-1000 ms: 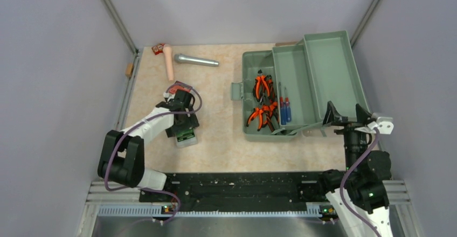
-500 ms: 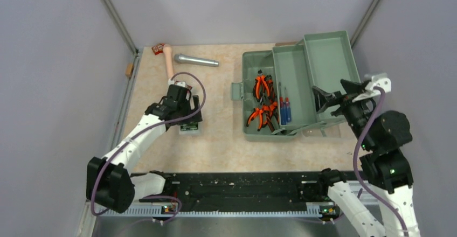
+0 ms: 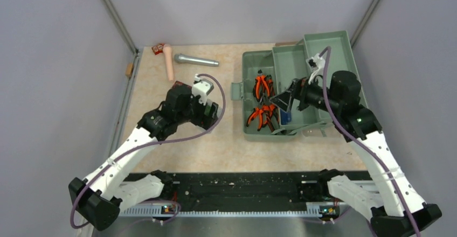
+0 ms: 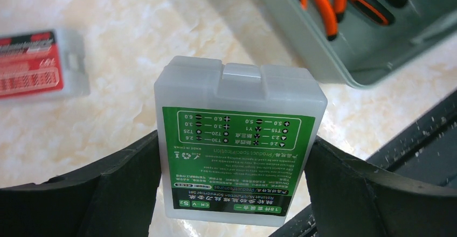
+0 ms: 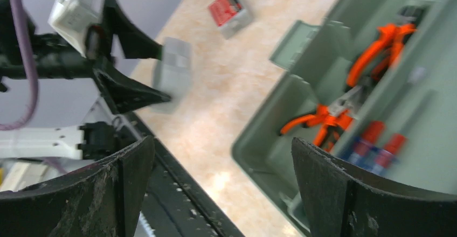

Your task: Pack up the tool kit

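Note:
The sage-green toolbox (image 3: pixel 252 133) stands open at the right, its tray (image 3: pixel 295 81) swung back. Orange-and-black pliers (image 3: pixel 262 86) lie in its base, with blue and red screwdrivers (image 5: pixel 377 145) beside them. My left gripper (image 3: pixel 212 114) is shut on the small green box (image 4: pixel 240 140) and holds it above the table, left of the toolbox. The small red box (image 4: pixel 32 70) lies on the table behind it. My right gripper (image 3: pixel 284 102) is open and empty, hovering over the toolbox base; its wide gap shows in the right wrist view (image 5: pixel 223 188).
A silver microphone (image 3: pixel 196 61), a pinkish wooden stick (image 3: pixel 168 62) and small red pieces (image 3: pixel 158 48) lie at the back left. The black rail (image 3: pixel 237 186) runs along the near edge. Grey walls close in both sides.
My left gripper has lifted the green box off the table and carried it right, toward the toolbox. My right arm has swung from the toolbox's right side to above its base.

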`<control>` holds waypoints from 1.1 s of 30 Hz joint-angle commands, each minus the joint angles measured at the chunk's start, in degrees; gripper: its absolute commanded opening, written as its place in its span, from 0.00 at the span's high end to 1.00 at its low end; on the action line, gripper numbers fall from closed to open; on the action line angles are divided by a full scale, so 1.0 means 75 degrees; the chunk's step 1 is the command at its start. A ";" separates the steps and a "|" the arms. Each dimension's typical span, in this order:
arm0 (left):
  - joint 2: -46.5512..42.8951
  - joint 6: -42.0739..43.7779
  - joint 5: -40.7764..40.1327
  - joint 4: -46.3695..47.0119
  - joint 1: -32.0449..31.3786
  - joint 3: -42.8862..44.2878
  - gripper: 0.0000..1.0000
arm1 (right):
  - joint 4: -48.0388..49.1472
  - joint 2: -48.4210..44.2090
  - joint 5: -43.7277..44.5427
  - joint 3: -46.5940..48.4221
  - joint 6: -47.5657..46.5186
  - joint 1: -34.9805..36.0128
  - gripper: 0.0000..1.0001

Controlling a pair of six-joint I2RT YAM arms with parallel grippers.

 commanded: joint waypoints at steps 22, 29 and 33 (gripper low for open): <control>-0.0304 0.2314 0.1452 0.2009 -0.1845 0.0644 0.61 | 0.3377 0.2748 -0.0027 -0.0477 0.3013 0.2693 0.07; -0.0139 0.2396 0.1504 0.2143 -0.1942 0.0638 0.61 | 0.3354 0.3217 -0.0326 -0.0184 0.2957 0.2951 0.16; -0.0078 0.2400 0.1489 0.2330 -0.1946 0.0552 0.61 | 0.3107 0.3513 -0.0508 -0.0028 0.2945 0.3044 0.27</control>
